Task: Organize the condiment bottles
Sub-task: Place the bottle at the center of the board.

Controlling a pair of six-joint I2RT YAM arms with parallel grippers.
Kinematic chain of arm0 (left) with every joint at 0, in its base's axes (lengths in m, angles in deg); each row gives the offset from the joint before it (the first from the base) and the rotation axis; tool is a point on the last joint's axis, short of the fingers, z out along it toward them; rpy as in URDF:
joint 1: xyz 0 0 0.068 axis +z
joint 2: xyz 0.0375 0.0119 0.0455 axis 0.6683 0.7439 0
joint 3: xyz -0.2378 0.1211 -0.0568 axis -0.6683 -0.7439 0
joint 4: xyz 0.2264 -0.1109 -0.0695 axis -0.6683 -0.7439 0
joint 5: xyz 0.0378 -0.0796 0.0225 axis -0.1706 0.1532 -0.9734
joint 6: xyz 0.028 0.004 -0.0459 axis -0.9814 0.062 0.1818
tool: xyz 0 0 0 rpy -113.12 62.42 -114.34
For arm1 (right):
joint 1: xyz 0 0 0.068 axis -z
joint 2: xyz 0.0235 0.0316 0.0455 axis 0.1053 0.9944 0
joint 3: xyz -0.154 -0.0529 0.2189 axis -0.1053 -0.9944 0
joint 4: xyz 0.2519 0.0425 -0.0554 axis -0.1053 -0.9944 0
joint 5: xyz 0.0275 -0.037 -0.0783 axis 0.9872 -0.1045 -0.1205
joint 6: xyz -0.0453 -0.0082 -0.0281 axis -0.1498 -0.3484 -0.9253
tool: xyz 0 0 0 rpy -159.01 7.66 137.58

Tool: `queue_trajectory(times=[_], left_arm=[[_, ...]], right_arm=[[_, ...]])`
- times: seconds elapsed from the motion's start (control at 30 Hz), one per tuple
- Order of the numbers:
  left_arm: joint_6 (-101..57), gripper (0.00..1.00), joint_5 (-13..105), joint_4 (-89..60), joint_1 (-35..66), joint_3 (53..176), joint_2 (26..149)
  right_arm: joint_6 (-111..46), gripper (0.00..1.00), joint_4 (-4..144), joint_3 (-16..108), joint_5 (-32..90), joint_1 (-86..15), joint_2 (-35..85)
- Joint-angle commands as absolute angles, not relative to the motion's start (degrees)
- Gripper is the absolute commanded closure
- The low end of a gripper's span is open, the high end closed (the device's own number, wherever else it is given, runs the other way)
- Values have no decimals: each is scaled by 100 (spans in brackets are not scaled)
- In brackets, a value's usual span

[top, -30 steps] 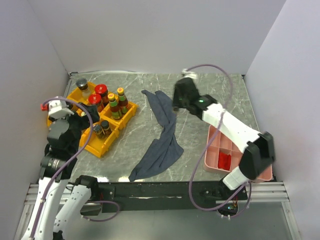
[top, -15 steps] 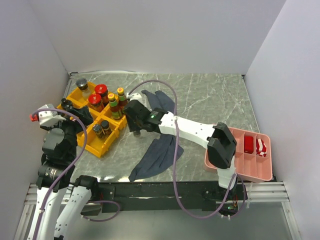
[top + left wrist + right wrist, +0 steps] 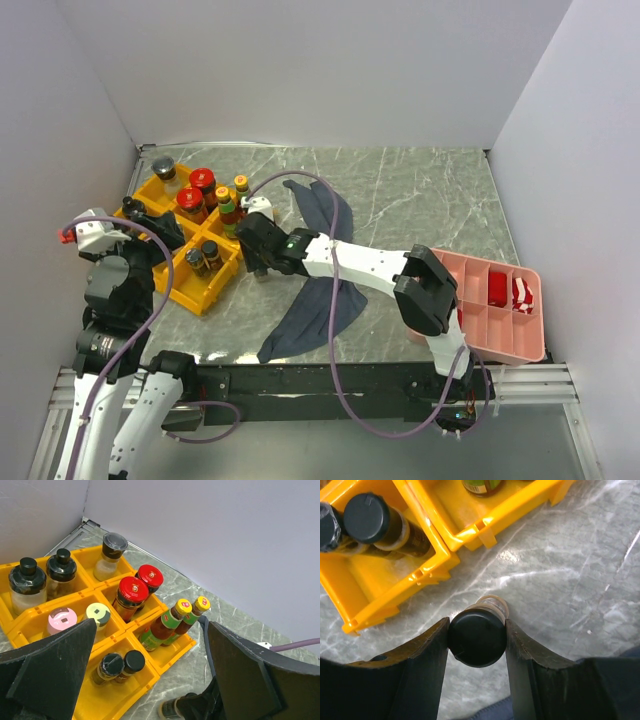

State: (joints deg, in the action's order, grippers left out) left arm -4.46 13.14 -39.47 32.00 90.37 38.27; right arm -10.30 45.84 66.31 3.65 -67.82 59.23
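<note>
Left gripper (image 3: 150, 626): fingers spread wide and holding nothing, poised above the near left side of the yellow bins (image 3: 167, 661).

Contents of the yellow bins, left to right in the left wrist view:
- Two black-topped jars (image 3: 27, 580) stand in the leftmost compartment.
- A pink-capped shaker (image 3: 62, 620) and a yellow-capped shaker (image 3: 97, 614) stand side by side in the next.
- A clear-lidded shaker (image 3: 112, 555) stands alone in the far compartment.
- Two tiny black-capped bottles (image 3: 122, 662) share the near compartment.
- Two red-lidded jars (image 3: 132, 592) touch each other at the centre.
- Two slim sauce bottles (image 3: 182, 616) with yellow caps lean together in the rightmost compartment.

Right gripper (image 3: 477, 630): reaches across to the right edge of the yellow bins, its fingers clenched on the cap of a loose black-capped bottle (image 3: 477, 641). This bottle stands upright on the marble table (image 3: 570, 580), just outside the yellow bins and beside the compartment with the tiny black-capped bottles.

A grey-blue cloth (image 3: 325, 295) lies crumpled on the table to the right of the yellow bins. A pink tray (image 3: 500, 340) holding red packets (image 3: 497, 288) sits well to the right of the bins.
</note>
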Motion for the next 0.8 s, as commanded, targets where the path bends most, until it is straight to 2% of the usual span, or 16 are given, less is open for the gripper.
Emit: queue_trajectory(times=[0.0, 0.27, 0.47, 0.57, 0.7, 0.77], left_arm=[[-456, 1, 1226, -3741, 3244, 9033, 3870], [-465, 1, 1085, -3767, 3279, 9033, 3905], [-430, 1, 902, -3784, 3288, 9033, 3984], [-123, 3, 489, -3977, 3288, 9121, 4081], [474, 3, 836, -4180, 3279, 9384, 4257], [301, 3, 1258, -4294, 3279, 9594, 4493]], right_arm=[[-860, 49, 4919, 6581, 129, -6845, 6089], [-860, 39, 4717, 6643, 14, -6845, 6098], [-869, 27, 4524, 6818, 41, -6845, 5992], [-1062, 19, 4532, 6854, 50, -6845, 5694], [-1203, 0, 4471, 6548, -117, -6801, 5141], [-1220, 0, 4646, 6110, -83, -6713, 4658]])
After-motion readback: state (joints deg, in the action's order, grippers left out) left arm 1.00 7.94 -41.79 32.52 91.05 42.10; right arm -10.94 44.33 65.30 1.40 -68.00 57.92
